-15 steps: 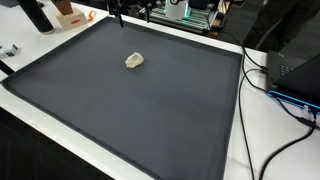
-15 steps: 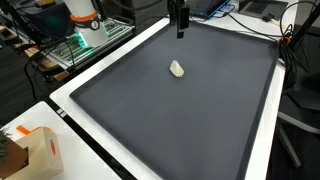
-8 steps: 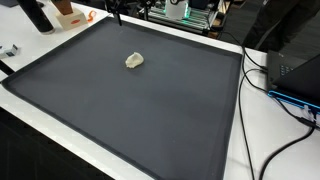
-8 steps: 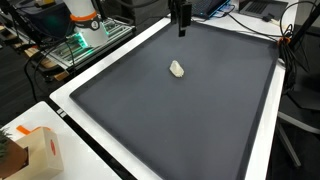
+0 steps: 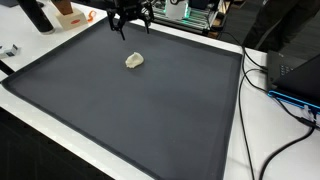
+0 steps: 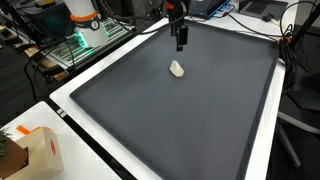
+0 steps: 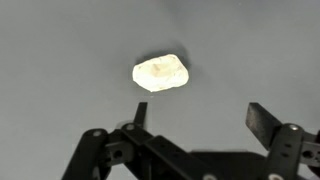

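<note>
A small pale, lumpy object lies alone on the dark grey mat. In the wrist view it shows as a whitish lump ahead of the jaws, apart from them. My gripper hangs above the mat's far part, a little beyond the lump, with its fingers pointing down. The two black fingers stand wide apart with only bare mat between them; my gripper is open and holds nothing.
An orange and white box stands at a table corner. Cables run along the white table beside the mat. The robot base and green-lit electronics stand behind the mat's far edge.
The gripper has come down over the mat, closer to the pale lump. The lump has not moved, and the jaws stay wide.
</note>
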You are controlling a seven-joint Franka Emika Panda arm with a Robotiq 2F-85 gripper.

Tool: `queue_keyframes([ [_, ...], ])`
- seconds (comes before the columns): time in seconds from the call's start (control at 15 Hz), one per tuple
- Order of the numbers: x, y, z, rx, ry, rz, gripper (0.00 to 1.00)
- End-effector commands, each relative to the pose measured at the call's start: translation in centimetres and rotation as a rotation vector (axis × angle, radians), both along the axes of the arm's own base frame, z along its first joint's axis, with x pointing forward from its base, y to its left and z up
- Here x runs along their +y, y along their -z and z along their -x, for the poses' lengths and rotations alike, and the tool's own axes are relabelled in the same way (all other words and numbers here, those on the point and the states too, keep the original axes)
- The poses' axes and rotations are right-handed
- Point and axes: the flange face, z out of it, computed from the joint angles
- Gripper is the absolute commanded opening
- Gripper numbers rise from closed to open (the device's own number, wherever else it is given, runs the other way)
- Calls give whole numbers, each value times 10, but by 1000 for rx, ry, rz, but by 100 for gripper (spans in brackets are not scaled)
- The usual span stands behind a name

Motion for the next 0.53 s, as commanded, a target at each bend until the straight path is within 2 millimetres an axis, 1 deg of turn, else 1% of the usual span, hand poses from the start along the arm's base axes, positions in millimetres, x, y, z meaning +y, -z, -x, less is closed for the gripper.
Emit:
queue_keyframes([
  [0.0,-5,32,-9,16,2,-52,100],
  [0.2,-10,55,-13,29,13,-43,100],
  [0.47,-10,76,-18,24,29,-53,100],
])
